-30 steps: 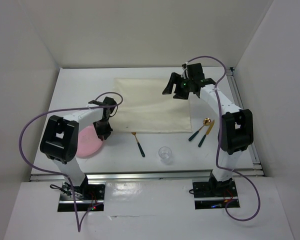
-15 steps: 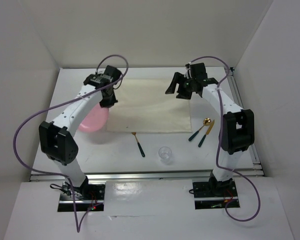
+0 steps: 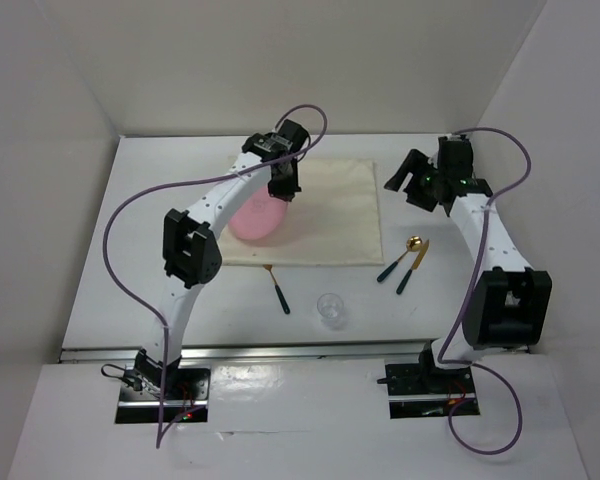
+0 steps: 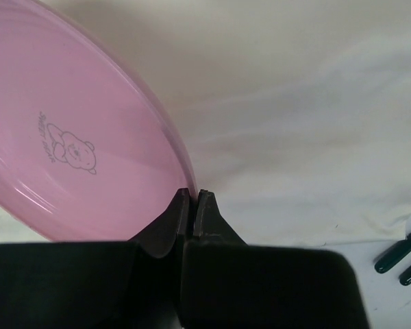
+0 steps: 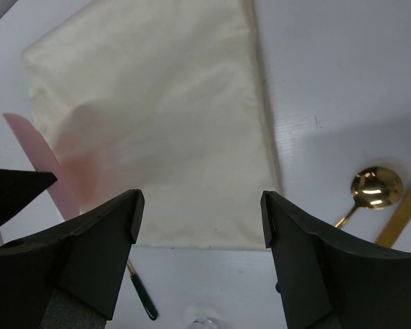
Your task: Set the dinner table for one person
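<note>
The pink plate [image 4: 75,137] is being gripped at its rim by the left fingers [image 4: 183,209], shut tight on it, and is being held tilted over the cream cloth [image 3: 330,215]. The right fingers [image 5: 99,253] are being held wide apart, empty, near the cloth's right edge. The white counter [image 3: 380,310] is lying beneath both arms, with cloth, gold spoon [image 3: 413,243] and glass [image 3: 330,308] being carried on it.

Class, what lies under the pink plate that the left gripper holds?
Under the tilted pink plate, pinched at its rim by the left gripper, lies the cream cloth. The patch directly beneath the plate is covered.
</note>
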